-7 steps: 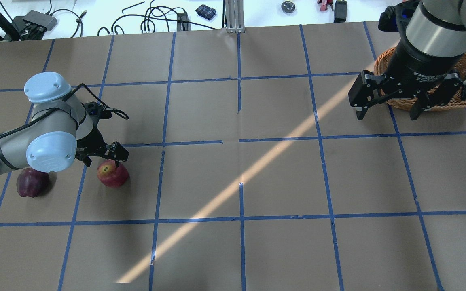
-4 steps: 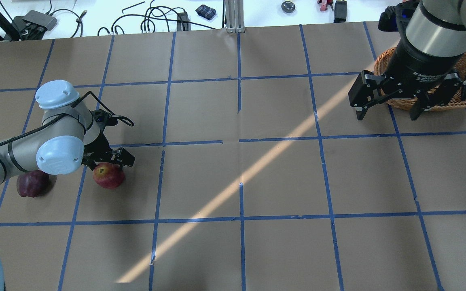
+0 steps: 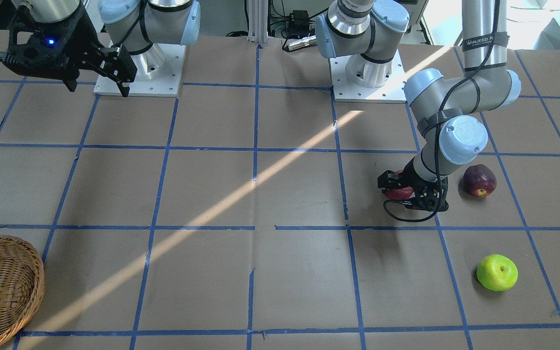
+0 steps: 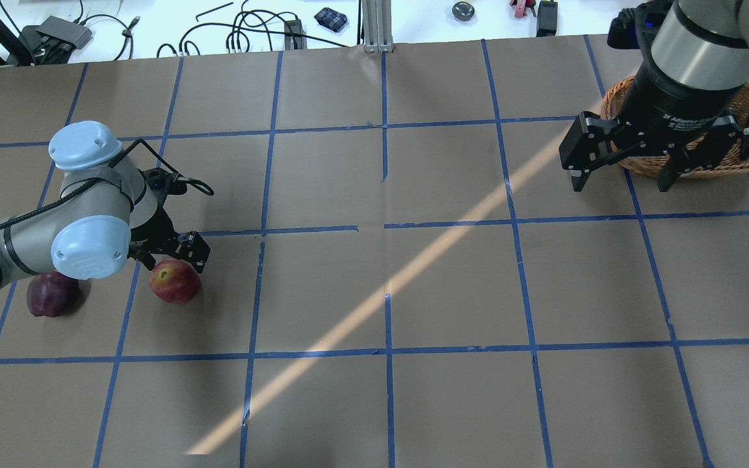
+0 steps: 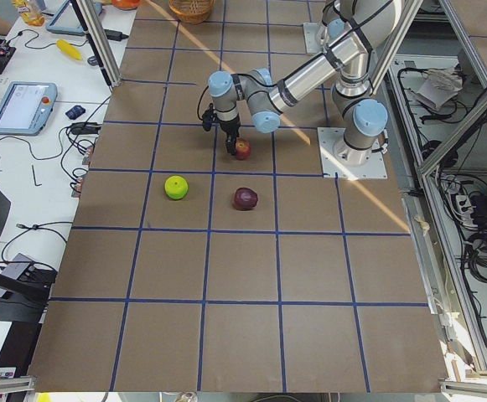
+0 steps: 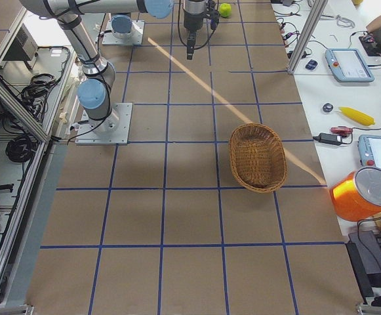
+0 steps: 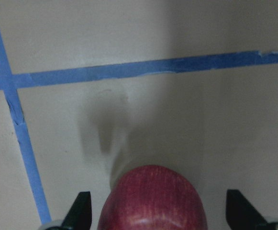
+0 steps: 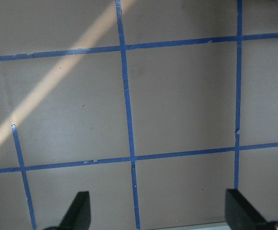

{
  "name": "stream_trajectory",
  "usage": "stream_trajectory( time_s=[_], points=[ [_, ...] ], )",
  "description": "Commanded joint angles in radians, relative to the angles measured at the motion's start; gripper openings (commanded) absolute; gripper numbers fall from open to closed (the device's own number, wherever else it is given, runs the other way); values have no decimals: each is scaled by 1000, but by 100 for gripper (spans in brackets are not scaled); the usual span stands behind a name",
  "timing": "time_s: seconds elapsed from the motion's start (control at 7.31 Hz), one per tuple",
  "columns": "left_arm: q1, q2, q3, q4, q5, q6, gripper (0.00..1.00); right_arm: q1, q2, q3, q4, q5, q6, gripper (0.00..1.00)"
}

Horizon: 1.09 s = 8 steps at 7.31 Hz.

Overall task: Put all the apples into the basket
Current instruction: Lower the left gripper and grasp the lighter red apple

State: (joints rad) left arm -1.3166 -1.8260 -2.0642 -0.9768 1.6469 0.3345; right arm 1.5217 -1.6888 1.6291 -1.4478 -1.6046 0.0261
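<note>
Left gripper (image 4: 173, 260) dropped lower around the red apple (image 4: 175, 283), which slid slightly left. Its jaws are spread and straddle the apple, unclamped, on the table (image 4: 452, 286). Right gripper (image 4: 621, 187) is spread, empty, high over the table. Maroon apple (image 4: 51, 294) and green apple (image 3: 497, 272) untouched. Step: first grasp. Next: clamp, lift, carry to basket.

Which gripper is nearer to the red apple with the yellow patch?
Left. The left gripper straddles the red apple, open fingers either side; the right gripper hangs high over the table's opposite end.
</note>
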Motion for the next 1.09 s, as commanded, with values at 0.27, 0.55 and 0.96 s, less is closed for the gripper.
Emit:
stream_trajectory(
  time_s=[0.27, 0.55, 0.96],
  points=[
    [2, -15, -16, -2, 5, 14, 44, 0, 3, 0, -2, 0, 0, 100],
    [-10, 8, -5, -28, -7, 17, 0, 0, 3, 0, 0, 0, 0, 100],
    [-100, -18, 164, -129, -254, -292, 0, 0, 3, 0, -5, 3, 2, 100]
  ],
)
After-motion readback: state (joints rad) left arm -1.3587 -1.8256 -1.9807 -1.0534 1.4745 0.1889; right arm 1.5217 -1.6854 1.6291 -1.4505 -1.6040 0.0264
